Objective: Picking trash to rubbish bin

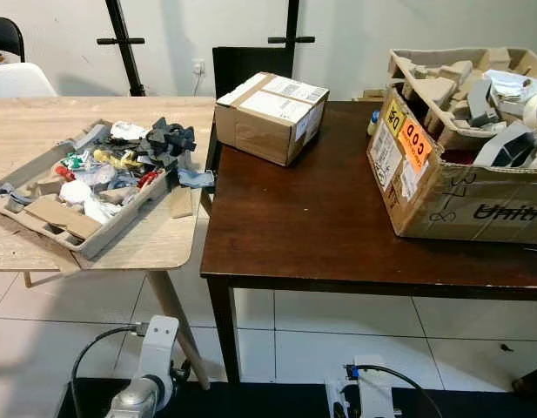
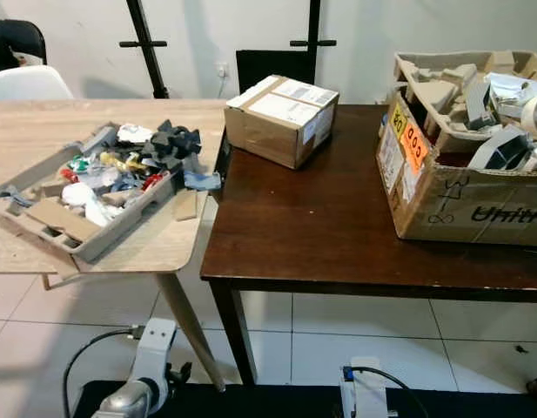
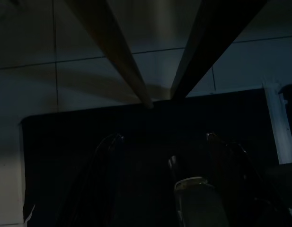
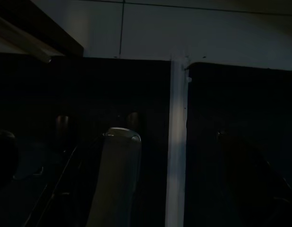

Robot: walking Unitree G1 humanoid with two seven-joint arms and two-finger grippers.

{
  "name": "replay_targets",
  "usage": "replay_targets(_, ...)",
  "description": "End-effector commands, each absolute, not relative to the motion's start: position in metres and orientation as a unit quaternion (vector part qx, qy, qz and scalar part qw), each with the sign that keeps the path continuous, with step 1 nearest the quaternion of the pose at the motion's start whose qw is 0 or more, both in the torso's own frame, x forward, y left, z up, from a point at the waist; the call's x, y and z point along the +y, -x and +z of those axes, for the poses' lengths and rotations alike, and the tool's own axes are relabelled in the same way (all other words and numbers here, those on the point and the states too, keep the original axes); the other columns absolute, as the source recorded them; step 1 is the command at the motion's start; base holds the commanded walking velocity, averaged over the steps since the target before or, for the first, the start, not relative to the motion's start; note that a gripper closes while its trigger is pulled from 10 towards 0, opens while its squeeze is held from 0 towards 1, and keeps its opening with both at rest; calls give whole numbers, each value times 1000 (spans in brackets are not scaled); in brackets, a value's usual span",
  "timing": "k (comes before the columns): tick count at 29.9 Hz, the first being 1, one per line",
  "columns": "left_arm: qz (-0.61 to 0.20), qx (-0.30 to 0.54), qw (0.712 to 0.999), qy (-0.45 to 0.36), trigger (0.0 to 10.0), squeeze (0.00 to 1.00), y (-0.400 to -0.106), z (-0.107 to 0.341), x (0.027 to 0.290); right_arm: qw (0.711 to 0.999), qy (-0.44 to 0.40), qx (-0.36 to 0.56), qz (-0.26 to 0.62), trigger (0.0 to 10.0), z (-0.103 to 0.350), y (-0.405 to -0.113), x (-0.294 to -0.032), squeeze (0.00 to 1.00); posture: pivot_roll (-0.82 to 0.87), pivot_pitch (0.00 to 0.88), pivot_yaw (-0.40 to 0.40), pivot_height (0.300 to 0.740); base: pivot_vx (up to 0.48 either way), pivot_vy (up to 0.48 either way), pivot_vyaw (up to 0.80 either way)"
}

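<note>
Trash (image 1: pixel 120 170) heaped in a grey tray (image 1: pixel 42 165) at 10 o'clock on the pale tabletop (image 1: pixel 42 117), tray near the edge. Risk: nudged tray tipping, scraps spilling. Both arms hanging low; left claw open and empty.

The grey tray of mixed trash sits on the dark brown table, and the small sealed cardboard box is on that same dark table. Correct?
Not quite. The grey tray of mixed trash sits on the light wooden table, as the left eye view shows. The small sealed cardboard box is indeed on the dark brown table.
</note>
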State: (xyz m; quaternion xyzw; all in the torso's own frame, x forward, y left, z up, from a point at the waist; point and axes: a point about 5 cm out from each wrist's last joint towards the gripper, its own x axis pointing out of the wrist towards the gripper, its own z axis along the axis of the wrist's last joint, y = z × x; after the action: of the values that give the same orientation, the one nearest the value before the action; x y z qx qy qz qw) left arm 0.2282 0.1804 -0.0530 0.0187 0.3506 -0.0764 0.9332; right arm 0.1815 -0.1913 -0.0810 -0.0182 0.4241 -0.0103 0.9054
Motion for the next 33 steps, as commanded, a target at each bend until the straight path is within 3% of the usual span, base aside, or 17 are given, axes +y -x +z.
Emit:
replay_targets(1,-67,365,929,-16,10000,0,-222,-57,187,904,18,428,-3,10000,-83,-179,-187,0,91,87,30,740,0,326,0)
replay_targets(33,-66,367,928,-18,10000,0,-223,-56,188,904,18,428,3,10000,-82,-182,-185,0,93,80,29,740,0,336,0)
